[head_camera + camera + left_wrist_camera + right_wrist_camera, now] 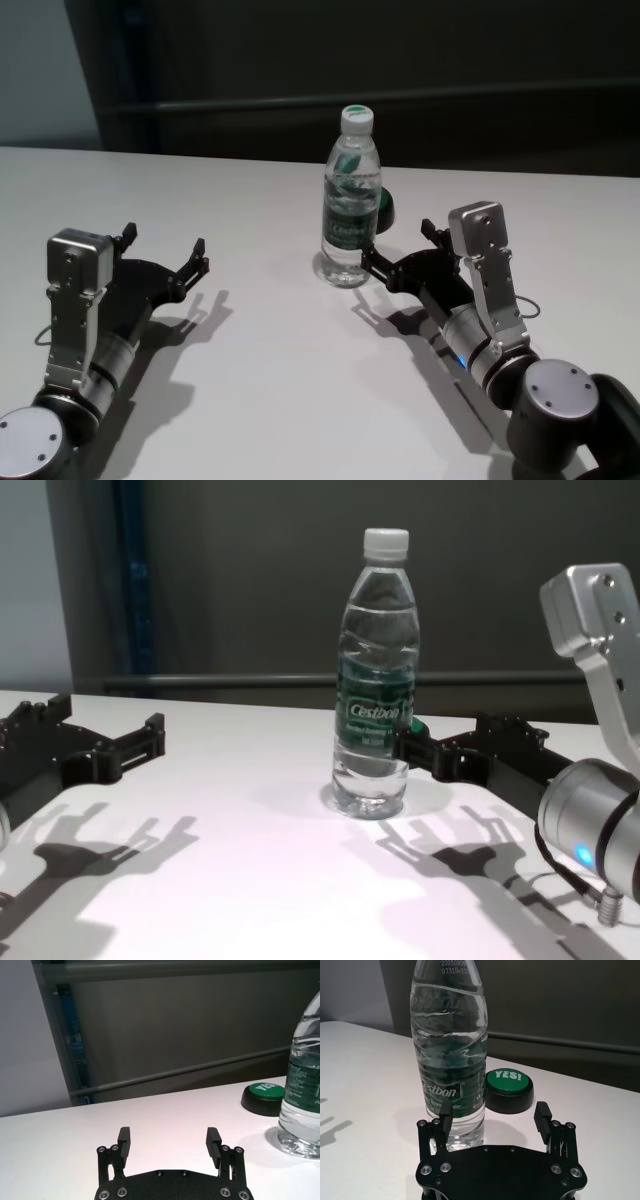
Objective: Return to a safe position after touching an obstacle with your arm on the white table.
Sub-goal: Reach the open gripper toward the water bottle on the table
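The obstacle, a tall clear water bottle (350, 200) with a white cap and green label, stands upright on the white table (270, 380), right of centre. My right gripper (398, 248) is open just beside it. In the right wrist view the gripper (492, 1112) has one finger (445, 1119) against the bottle's (449, 1055) base; the bottle is not between the fingers. The chest view shows that finger (412, 748) touching the bottle (376, 700). My left gripper (165, 246) hovers open and empty over the table's left part, well away from the bottle.
A low black button with a green "YES!" top (510, 1089) sits just behind the bottle, also visible as the button (263, 1096) in the left wrist view. A dark wall with rails runs behind the table's far edge.
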